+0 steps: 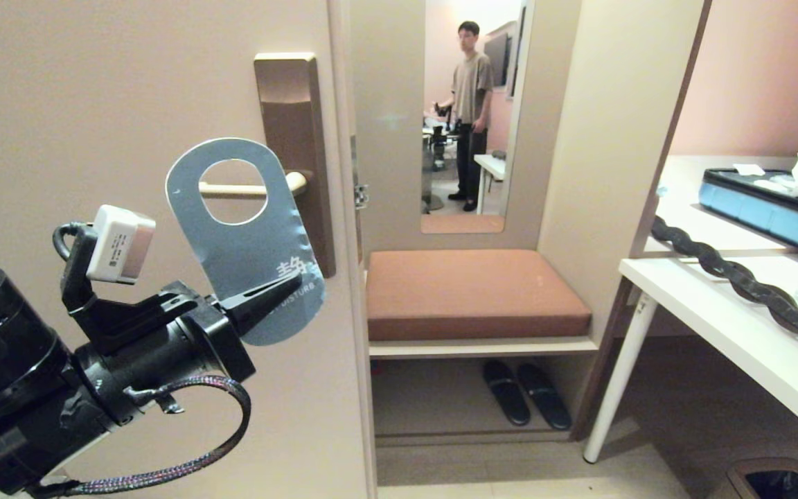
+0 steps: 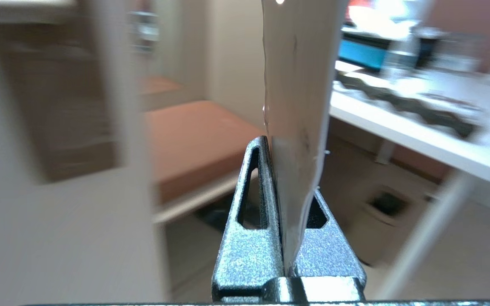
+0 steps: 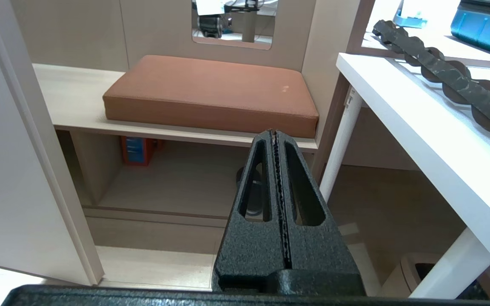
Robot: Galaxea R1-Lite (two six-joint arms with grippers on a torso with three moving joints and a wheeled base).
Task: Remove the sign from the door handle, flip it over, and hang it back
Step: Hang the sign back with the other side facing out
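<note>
Closest to you, your left gripper is clamped on the lower end of the sign, and the wrist view shows the card pinched edge-on between the two fingers. The grey-blue side with the white character faces you, and the sign sits tilted with its oval hole lined up over the door handle. From this angle I honestly can't tell if the bar actually runs through the hole or the card is just held in front of it. So my read is you're either right at pulling it off or right at threading it back; no way to settle which from here. Either way the next move needs a clean slide along the bar, keeping the hole level so the rim doesn't snag the handle tip or bend the thin card. Your right gripper is parked with fingers pressed together, holding nothing, pointed at the cushioned bench. Further back, a person shows in the mirror.
</note>
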